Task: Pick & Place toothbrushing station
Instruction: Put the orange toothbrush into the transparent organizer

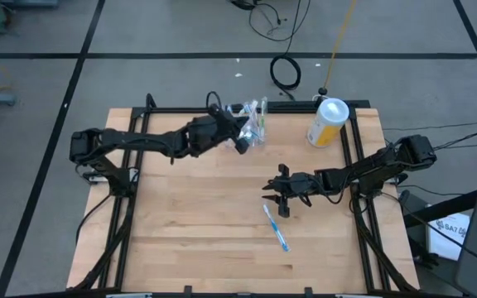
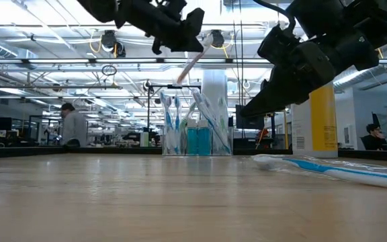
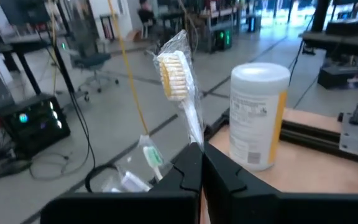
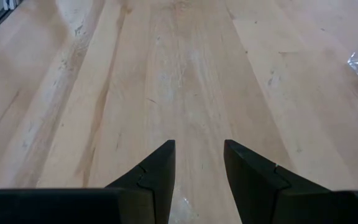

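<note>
The clear plastic holder (image 1: 256,124) stands on its base at the table's far middle, with several toothbrushes upright in it; it also shows in the low view (image 2: 197,131). My left gripper (image 1: 243,142) is just beside and above it, shut on a plastic-wrapped toothbrush (image 3: 178,81) with yellowish bristles. My right gripper (image 1: 278,197) is open and empty above the table's middle right, with bare wood under it in the right wrist view (image 4: 199,149). A blue-and-white toothbrush (image 1: 276,228) lies flat on the table just near of it. My left gripper pinches the wrapped toothbrush's handle (image 3: 196,140) between its two fingers, with the bristle head (image 3: 173,74) sticking out beyond the fingertips. In the low view the brush (image 2: 192,64) slants down from the gripper toward the holder's rim, clear of the table. Whether its end touches the holder, I cannot tell.
A yellow canister with a white lid (image 1: 328,122) stands upright at the table's far right, close to the holder. A black frame rail (image 1: 354,145) runs along the table's sides. Open wood lies at the near left (image 1: 180,232).
</note>
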